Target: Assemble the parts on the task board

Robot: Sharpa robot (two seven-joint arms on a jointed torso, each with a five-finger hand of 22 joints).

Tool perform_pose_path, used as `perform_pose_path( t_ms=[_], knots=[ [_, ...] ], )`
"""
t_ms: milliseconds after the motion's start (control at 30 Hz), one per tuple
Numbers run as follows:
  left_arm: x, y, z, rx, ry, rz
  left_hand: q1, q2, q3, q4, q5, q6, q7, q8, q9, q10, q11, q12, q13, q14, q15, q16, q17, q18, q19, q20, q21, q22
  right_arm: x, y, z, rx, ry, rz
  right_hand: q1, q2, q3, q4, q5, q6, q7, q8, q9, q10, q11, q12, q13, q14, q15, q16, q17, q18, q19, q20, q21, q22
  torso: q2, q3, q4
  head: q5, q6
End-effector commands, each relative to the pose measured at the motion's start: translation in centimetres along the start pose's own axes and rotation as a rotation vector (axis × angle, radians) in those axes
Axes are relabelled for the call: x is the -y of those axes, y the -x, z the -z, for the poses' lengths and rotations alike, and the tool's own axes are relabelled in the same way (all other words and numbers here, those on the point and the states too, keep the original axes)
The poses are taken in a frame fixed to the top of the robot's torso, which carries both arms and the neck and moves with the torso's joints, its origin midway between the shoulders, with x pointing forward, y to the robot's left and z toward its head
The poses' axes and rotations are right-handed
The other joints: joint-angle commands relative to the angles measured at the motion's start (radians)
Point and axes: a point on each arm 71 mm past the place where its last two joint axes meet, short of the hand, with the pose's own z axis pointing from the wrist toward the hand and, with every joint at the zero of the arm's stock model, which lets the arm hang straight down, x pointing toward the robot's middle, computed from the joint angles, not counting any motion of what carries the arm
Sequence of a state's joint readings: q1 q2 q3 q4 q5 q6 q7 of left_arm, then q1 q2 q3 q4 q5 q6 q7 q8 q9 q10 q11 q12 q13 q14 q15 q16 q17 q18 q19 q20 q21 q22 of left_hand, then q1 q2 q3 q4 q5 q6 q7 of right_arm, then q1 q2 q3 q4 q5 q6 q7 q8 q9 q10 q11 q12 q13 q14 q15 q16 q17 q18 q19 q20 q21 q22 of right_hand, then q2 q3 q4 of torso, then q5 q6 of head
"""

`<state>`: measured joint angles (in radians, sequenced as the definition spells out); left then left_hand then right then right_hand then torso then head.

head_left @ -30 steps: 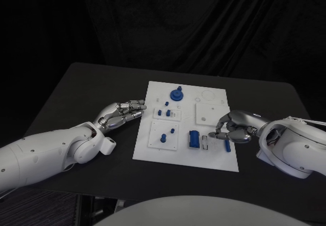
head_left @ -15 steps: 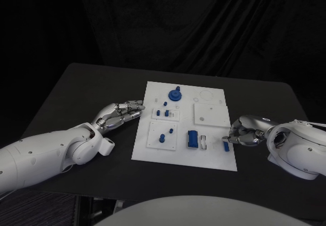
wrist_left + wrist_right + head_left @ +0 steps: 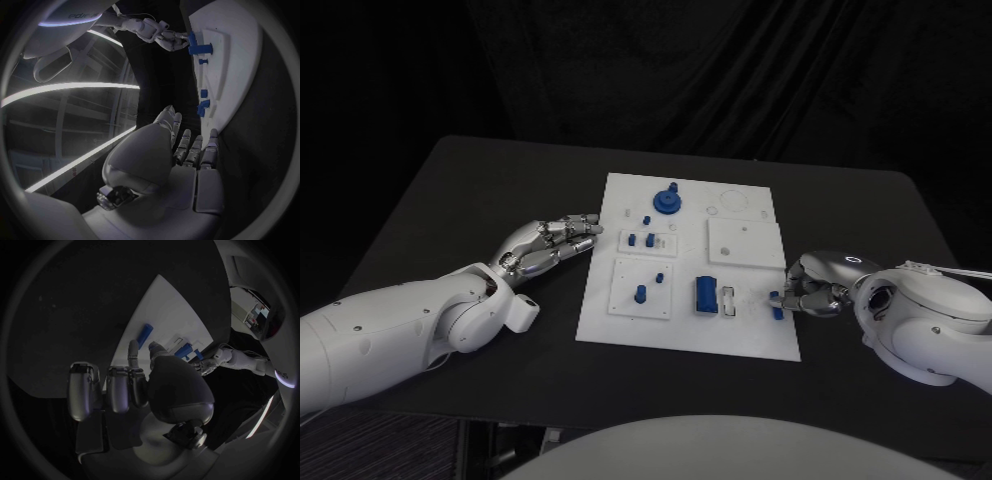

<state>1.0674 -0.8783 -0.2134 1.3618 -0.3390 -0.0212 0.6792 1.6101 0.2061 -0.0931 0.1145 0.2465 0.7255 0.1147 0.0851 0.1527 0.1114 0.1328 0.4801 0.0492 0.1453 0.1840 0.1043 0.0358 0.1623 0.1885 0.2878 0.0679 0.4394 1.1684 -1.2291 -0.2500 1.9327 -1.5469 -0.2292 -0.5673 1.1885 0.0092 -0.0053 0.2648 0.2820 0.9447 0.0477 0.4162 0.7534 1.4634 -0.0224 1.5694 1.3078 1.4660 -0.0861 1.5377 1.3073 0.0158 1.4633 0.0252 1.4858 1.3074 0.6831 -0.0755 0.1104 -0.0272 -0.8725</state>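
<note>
One white task board (image 3: 689, 335) lies in the middle of the black table (image 3: 473, 190). From the head view I count several blue parts on it: one round knobbed piece (image 3: 669, 202) near the far edge, two small pegs (image 3: 640, 240) in a raised tile, two more pegs (image 3: 642, 292) in the tile below, one larger block (image 3: 708, 295) beside a white clip, and one slim bar (image 3: 777, 311) at the board's right edge.

The left robot hand (image 3: 554, 243) rests at the board's left edge, fingers loosely curled, holding nothing. The right robot hand (image 3: 816, 288) sits at the right edge with fingers curled in, fingertips just beside the slim bar; whether they pinch it, I cannot tell.

The right wrist view shows the slim bar (image 3: 144, 333) lying just beyond the fingertips (image 3: 134, 346). The left wrist view shows the pegs standing up from the board in profile.
</note>
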Motion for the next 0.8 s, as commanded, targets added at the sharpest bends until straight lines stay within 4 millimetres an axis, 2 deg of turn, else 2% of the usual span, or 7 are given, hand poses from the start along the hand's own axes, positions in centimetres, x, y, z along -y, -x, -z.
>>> perform_pose_path(
  t_ms=[33,267,600,800],
  knots=[
    [0.7,-0.1,0.0,-0.003,-0.096,0.009,0.002,0.006,0.005,-0.001,0.005,0.005,0.002,0.003,0.001,0.006,0.003,0.003,0.001,0.007,0.001,0.003,0.001,0.010,0.005,-0.001,0.004,-0.001,0.1,0.0,-0.1,0.018,-0.027,0.038,0.003,-0.010,-0.004,-0.004,0.003,0.007,0.000,0.005,0.002,0.107,0.002,0.001,0.263,0.088,0.005,-0.006,0.181,0.009,0.065,0.006,-0.006,0.231,0.000,-0.0006,0.0000,-0.001,0.000],
    [0.6,-0.1,0.0,-0.004,-0.093,0.010,0.002,0.006,0.005,-0.001,0.005,0.004,0.002,0.003,0.001,0.006,0.003,0.003,0.001,0.007,0.001,0.003,0.001,0.010,0.003,-0.001,0.004,-0.004,-0.2,-0.4,-0.6,0.004,-0.020,0.049,0.007,-0.007,-0.001,-0.005,0.004,0.006,-0.002,0.005,0.003,0.107,0.000,0.001,0.263,0.087,0.004,-0.007,0.178,0.009,0.064,0.005,-0.008,0.230,-0.001,-0.0012,0.0014,-0.002,0.000],
    [0.6,-0.1,0.0,-0.006,-0.092,0.011,0.002,0.005,0.006,-0.001,0.005,0.004,0.003,0.003,0.001,0.006,0.004,0.002,0.001,0.007,0.001,0.003,0.001,0.010,0.003,-0.001,0.004,-0.005,-0.1,-1.5,-1.2,-0.049,-0.040,0.080,0.041,-0.005,0.016,-0.028,0.004,-0.004,-0.003,-0.006,0.002,0.107,-0.001,0.001,0.263,0.086,0.002,-0.010,0.172,0.011,0.062,0.002,-0.013,0.228,-0.001,-0.0014,0.0017,-0.002,0.000],
    [0.6,-0.1,0.0,-0.006,-0.091,0.012,0.002,0.005,0.006,-0.001,0.005,0.004,0.003,0.003,0.001,0.006,0.004,0.002,0.001,0.007,0.001,0.003,0.001,0.010,0.003,-0.001,0.004,-0.005,0.0,-1.8,-1.4,-0.070,-0.047,0.093,0.047,-0.005,0.019,-0.033,0.004,-0.006,-0.002,-0.010,0.000,0.107,-0.001,0.001,0.263,0.085,0.002,-0.011,0.169,0.011,0.060,0.002,-0.016,0.227,-0.001,-0.0010,0.0002,-0.001,0.000]
  ],
)
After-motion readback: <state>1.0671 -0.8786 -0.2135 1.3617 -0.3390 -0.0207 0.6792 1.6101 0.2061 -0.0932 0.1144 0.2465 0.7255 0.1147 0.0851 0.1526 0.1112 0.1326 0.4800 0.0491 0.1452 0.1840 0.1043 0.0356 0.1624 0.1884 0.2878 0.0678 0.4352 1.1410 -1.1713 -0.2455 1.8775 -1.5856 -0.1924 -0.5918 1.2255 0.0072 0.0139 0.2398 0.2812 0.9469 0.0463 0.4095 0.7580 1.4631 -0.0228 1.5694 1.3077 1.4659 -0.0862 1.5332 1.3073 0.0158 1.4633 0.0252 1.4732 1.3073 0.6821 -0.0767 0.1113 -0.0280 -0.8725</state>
